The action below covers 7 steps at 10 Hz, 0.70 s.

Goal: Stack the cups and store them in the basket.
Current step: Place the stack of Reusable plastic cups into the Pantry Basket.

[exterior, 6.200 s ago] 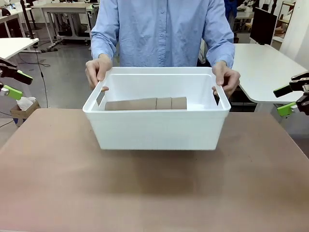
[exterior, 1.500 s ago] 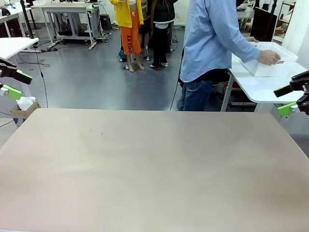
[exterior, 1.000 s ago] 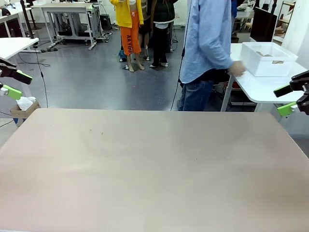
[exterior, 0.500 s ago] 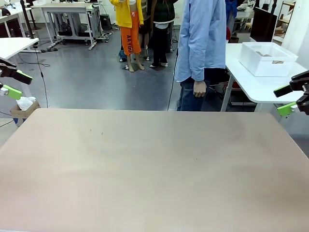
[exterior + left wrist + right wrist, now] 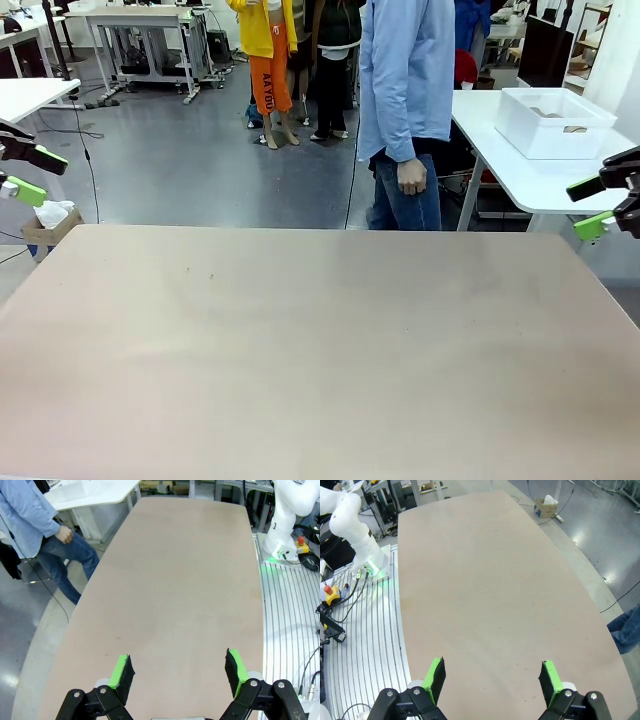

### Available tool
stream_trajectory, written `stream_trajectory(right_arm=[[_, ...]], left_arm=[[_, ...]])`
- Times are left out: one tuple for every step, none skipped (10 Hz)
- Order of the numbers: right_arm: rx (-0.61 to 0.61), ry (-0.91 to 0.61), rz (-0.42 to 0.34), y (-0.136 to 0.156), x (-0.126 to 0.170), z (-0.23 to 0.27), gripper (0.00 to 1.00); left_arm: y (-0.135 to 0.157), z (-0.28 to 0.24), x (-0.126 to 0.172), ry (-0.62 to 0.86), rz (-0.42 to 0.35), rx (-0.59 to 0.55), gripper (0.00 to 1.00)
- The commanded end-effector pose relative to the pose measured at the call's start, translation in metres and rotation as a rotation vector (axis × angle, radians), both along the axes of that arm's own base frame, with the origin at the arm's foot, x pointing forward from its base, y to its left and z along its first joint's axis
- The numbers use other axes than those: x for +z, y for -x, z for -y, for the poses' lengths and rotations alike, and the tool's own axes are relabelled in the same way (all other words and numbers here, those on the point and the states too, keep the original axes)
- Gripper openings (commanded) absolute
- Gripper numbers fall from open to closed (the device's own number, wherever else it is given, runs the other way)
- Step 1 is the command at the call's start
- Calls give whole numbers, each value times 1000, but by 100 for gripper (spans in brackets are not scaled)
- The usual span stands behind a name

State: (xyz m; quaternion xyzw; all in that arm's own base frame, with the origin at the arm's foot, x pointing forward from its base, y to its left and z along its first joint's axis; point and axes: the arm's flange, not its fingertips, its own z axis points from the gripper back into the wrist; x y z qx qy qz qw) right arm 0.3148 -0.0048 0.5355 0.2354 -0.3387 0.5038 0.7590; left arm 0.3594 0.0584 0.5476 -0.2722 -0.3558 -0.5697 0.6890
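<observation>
Table was bare; basket had gone to far-right desk, person walked back. We judged task done; left gripper, right gripper gaped empty

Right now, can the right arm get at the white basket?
Probably not. The basket sits on a separate white table beyond the work table's far edge, while the open right end effector hangs well short of it.

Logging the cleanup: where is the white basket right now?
In the front view, the basket sits on the white side table at far right, beyond the person, off the brown table.
</observation>
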Motion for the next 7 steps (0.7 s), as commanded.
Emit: stream_trajectory(right_arm=[[-6,4,3,-1,0,-1,100],[-6,4,3,-1,0,-1,100],[-6,4,3,-1,0,-1,100],[-6,4,3,-1,0,-1,100],[-6,4,3,-1,0,-1,100],[-6,4,3,-1,0,-1,100],[-6,4,3,-1,0,-1,100]], left_arm=[[-1,0,4,10,-6,-1,95],[-1,0,4,10,-6,-1,95],[-1,0,4,10,-6,-1,95],[-1,0,4,10,-6,-1,95],[-1,0,4,10,-6,-1,95],[-1,0,4,10,-6,-1,95],[-1,0,4,10,-6,-1,95]])
